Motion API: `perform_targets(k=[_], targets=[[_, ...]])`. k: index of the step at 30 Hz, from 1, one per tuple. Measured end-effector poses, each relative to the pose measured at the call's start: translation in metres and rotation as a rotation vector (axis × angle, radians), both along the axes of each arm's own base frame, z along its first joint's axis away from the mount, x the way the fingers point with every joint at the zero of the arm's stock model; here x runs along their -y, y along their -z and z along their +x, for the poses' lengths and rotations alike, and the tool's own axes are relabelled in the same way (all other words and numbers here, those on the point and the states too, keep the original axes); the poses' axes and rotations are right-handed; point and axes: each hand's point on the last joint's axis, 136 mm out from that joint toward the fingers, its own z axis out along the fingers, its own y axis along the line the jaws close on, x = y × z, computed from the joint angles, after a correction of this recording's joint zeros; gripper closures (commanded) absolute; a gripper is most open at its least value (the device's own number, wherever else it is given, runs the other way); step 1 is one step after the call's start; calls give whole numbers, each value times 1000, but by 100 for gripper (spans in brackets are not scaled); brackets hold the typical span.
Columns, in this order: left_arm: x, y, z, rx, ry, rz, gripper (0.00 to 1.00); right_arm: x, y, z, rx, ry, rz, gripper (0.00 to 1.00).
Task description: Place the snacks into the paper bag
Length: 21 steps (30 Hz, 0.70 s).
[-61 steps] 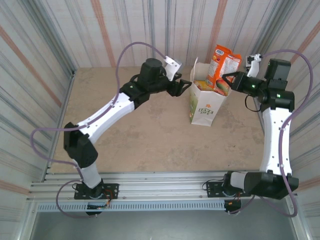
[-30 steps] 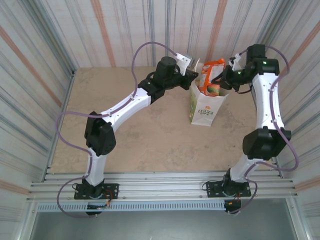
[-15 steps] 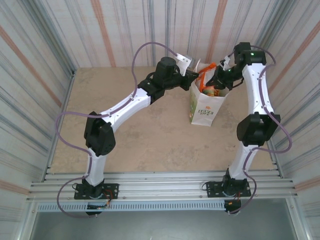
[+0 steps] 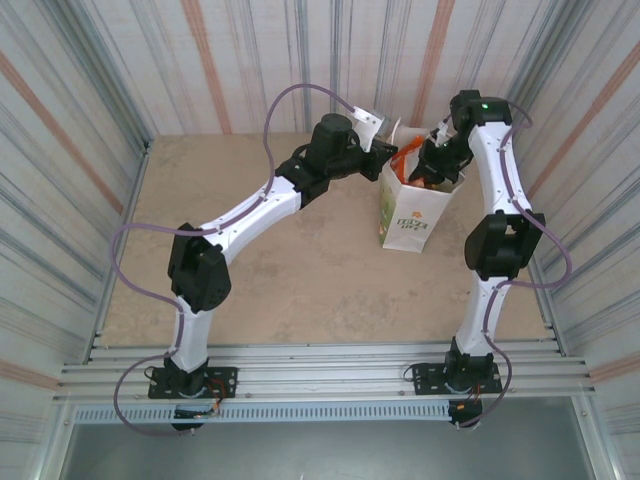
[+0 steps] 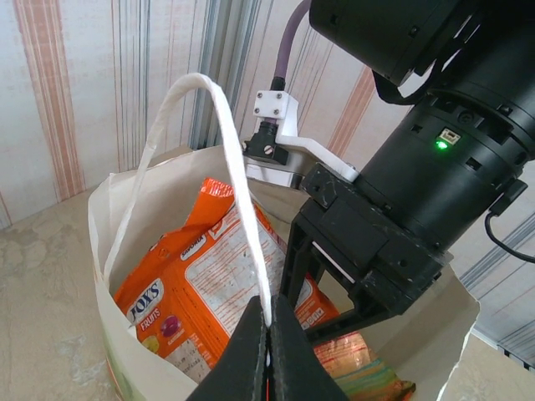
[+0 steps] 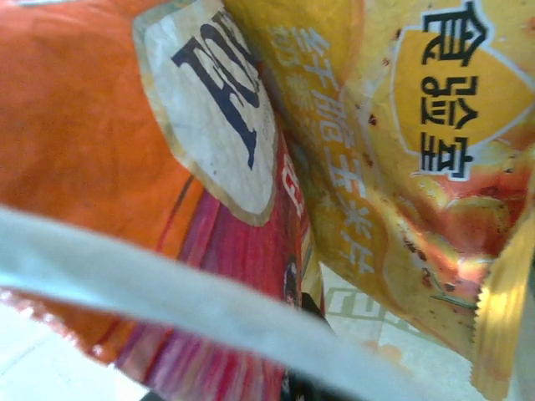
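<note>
- The thin white handle of the paper bag is being pinched by the left gripper, with the jaws pressed tightly together on the loop.
- The loop is probably being pulled to the side so that the mouth of the bag is being held wide for the other arm.
- The bag is being left upright on the table, at its far right part, with one gripper at each side of its mouth.
- The right gripper is being held down inside the mouth of the bag, seemingly to bring a snack deep enough that it does not fall over the rim.
- An orange packet is being seen inside the bag, standing tilted, just beside the fingers of the right gripper.
- Whether this packet is being grasped or is already let go cannot be told, because the tips are being hidden by the foil.
- A yellow packet is being pressed against the orange one, directly before the right wrist camera.
- A greenish packet is lying deeper in the bag.
</note>
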Motion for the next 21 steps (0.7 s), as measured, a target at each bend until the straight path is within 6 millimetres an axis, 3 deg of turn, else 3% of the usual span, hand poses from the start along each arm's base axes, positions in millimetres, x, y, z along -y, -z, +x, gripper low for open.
perform_targets(k=[15, 21], targets=[[-2, -4, -1, 42, 4, 21, 100, 50, 0, 8, 36, 74, -251, 56], [-4, -6, -2, 49, 3, 31, 100, 63, -20, 3, 84, 103, -296, 53]])
